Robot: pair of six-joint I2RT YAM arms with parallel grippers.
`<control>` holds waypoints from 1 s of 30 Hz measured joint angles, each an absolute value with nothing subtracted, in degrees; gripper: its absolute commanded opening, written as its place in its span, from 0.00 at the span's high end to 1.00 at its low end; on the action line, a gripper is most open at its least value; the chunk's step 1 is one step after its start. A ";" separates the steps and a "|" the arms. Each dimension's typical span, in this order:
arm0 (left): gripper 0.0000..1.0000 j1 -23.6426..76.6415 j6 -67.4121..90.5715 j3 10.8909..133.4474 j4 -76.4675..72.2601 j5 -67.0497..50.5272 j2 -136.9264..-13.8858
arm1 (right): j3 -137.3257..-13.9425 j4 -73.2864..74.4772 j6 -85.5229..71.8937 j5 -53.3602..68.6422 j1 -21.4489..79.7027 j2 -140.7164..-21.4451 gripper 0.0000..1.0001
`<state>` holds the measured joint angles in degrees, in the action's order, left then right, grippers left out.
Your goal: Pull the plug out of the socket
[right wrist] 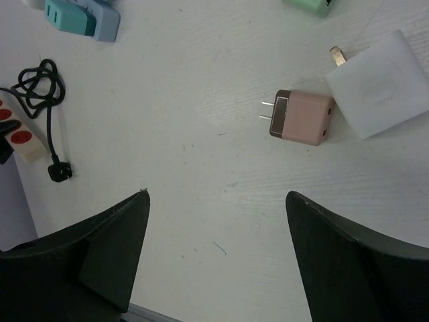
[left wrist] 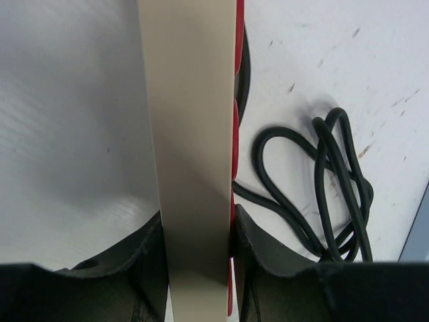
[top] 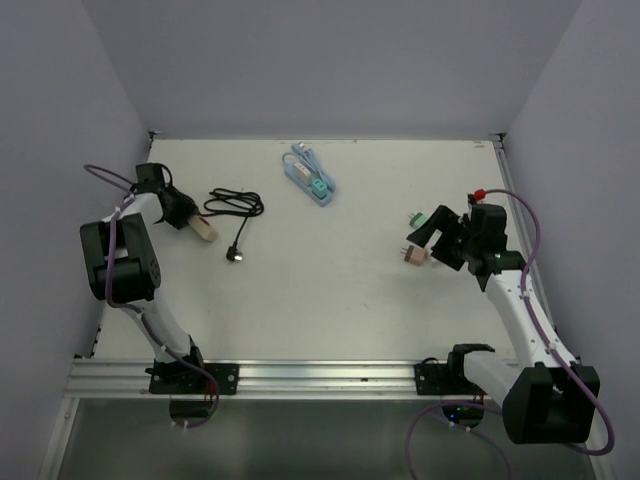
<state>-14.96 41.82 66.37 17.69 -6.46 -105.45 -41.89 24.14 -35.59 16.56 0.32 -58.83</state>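
My left gripper (top: 188, 217) is shut on a beige socket strip (top: 204, 231) with red switches at the table's left side. The left wrist view shows the strip (left wrist: 191, 134) clamped between both fingers (left wrist: 261, 261). Its black cable (top: 234, 204) lies coiled beside it, its plug end (top: 237, 254) loose on the table. My right gripper (top: 432, 240) is open and empty above a pink plug adapter (right wrist: 299, 117) and a white adapter (right wrist: 379, 84), both lying free. A light-blue socket strip (top: 305, 172) at the back centre has a teal plug (top: 317, 187) in it.
A green plug (top: 412, 217) lies loose just beyond my right gripper. Grey walls close the table on the left, back and right. A metal rail (top: 320, 375) runs along the near edge.
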 measured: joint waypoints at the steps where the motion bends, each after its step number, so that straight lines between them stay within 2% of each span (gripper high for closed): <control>1: 0.76 -15.03 41.23 68.07 18.09 -6.04 -106.50 | -41.89 24.32 -35.48 16.64 0.32 -58.76 0.13; 4: 0.71 -15.38 40.34 70.78 17.80 -6.07 -108.79 | -41.89 24.60 -35.20 17.12 0.32 -58.72 0.13; 7: 0.55 -15.81 39.83 70.48 17.06 -7.11 -109.30 | -41.87 24.84 -34.76 17.65 0.32 -58.72 0.13; 8: 0.42 -15.99 39.79 70.06 16.56 -7.60 -109.30 | -41.89 24.88 -34.57 17.76 0.32 -58.72 0.13; 10: 0.31 -16.12 39.90 68.60 14.90 -9.02 -109.25 | -41.89 24.84 -34.26 18.48 0.32 -58.72 0.13; 13: 0.22 -16.16 40.36 66.54 12.91 -10.74 -107.94 | -41.89 24.84 -33.71 19.51 0.32 -58.72 0.13; 21: 0.07 -16.16 41.36 59.75 14.57 -12.75 -100.18 | -41.89 24.82 -31.86 19.99 2.68 -58.78 0.10; 22: 0.01 -16.16 41.41 59.16 15.31 -12.84 -98.35 | -41.93 24.82 -31.59 19.84 3.51 -58.85 0.10; 30: 0.00 -16.16 40.86 55.46 18.79 -12.80 -80.99 | -45.01 23.00 -28.16 15.90 13.47 -62.15 0.07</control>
<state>-16.16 40.86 55.46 18.79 -12.80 -80.99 -45.01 23.00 -28.16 15.90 13.47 -62.15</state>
